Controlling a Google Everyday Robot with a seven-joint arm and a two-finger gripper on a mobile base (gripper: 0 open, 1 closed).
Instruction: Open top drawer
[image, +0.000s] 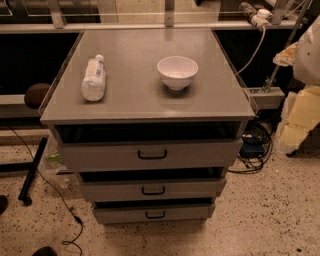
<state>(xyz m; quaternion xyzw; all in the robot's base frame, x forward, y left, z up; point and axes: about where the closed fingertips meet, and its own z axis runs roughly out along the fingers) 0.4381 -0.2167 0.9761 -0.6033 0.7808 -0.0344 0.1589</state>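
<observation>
The top drawer (100, 156) is the widest grey front panel of the cabinet, just under the tabletop, with a small black loop handle (152, 155) at its centre. A dark gap shows above its front. Two narrower grey drawers sit below it, the middle one (110, 190) and the bottom one (115, 214), each with a similar black handle. My gripper (298, 119) is a pale, blurred shape at the right edge of the view, to the right of the cabinet and apart from the drawer handle.
A clear plastic bottle (94, 78) lies on the grey tabletop (135, 100) at the left and a white bowl (177, 71) stands right of centre. Cables (257, 145) lie on the floor at the cabinet's right. A black stand leg (32, 172) and a cord lie at the left.
</observation>
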